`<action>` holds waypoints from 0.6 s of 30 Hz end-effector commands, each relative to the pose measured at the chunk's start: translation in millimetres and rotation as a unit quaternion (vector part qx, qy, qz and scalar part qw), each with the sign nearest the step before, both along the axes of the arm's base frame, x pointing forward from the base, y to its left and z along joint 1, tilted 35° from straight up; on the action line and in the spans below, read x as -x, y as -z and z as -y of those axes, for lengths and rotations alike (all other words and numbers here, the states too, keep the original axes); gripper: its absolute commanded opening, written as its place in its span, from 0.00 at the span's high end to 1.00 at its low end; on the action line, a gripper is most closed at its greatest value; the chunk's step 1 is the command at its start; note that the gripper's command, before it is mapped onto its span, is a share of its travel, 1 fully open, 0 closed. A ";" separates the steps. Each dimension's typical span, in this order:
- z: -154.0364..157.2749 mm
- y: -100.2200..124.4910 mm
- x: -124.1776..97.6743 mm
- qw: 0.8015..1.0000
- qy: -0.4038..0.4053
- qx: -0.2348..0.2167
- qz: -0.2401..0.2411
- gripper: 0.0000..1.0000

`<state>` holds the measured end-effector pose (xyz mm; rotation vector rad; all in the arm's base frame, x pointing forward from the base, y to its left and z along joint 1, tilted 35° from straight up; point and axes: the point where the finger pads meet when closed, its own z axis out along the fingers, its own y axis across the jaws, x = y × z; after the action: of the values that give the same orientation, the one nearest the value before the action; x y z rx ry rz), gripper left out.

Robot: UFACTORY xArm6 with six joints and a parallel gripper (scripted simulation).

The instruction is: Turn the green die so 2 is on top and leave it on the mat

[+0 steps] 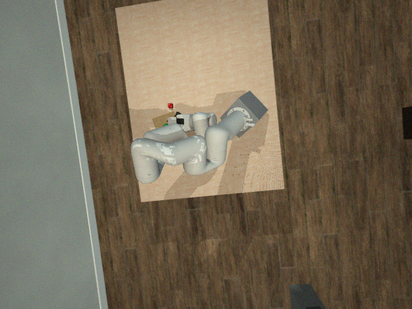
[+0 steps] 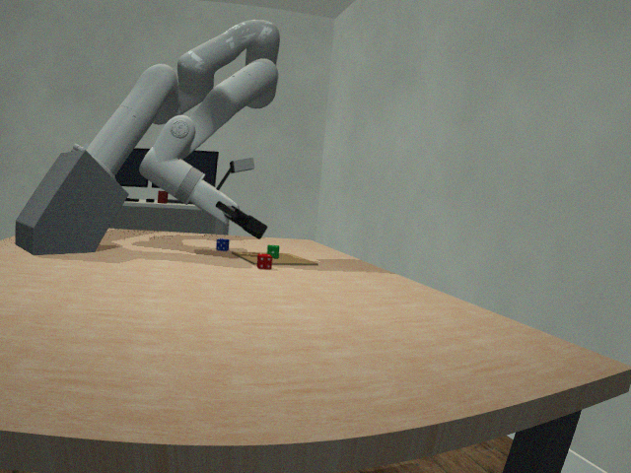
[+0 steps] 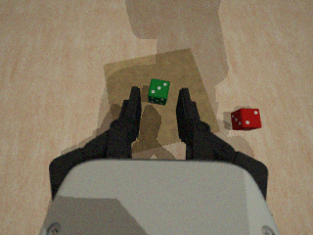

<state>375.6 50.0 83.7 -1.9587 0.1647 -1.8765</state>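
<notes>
Three dice: one green (image 1: 165,125) (image 2: 273,251) (image 3: 158,91), one red (image 1: 170,105) (image 2: 264,261) (image 3: 246,118), one blue (image 2: 222,244). One mat (image 1: 160,120) (image 2: 295,260) (image 3: 196,78). One arm (image 1: 216,143) (image 2: 122,119) and, on it, one gripper (image 2: 260,232) (image 3: 158,99) with two fingers. One desk (image 1: 196,49) (image 2: 254,346) carries the three dice and the mat. Behind it, in the exterior view, two dark screens (image 2: 133,168) and one red object (image 2: 162,196), its kind too small to tell.

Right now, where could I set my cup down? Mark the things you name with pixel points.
Probably the stretch of wooden table (image 1: 199,49) (image 2: 306,346) beyond the red die (image 1: 170,105) (image 2: 264,261) (image 3: 245,118), away from the arm. It's crowded around the mat (image 1: 159,120) (image 2: 298,260) (image 3: 196,80): jaws, green die (image 1: 165,125) (image 2: 273,251) (image 3: 158,91), blue die (image 2: 222,244).
</notes>
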 end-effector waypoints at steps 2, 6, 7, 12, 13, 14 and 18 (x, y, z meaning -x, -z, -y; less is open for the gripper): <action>10.8 -20.5 9.5 1.000 -0.001 0.000 -0.001 0.58; 14.3 -27.2 12.7 1.000 -0.001 0.000 -0.001 0.58; 15.7 -30.0 14.0 1.000 -0.001 0.000 -0.001 0.58; 19.9 -38.0 17.8 1.000 -0.001 0.000 -0.001 0.58; 20.1 -38.5 18.0 1.000 -0.001 0.000 -0.001 0.58; 20.2 -38.6 18.1 1.000 -0.001 0.000 -0.001 0.58; 20.2 -38.7 18.0 1.000 -0.001 0.000 -0.001 0.58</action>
<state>357.9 30.3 121.2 -1.9580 0.1639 -1.8772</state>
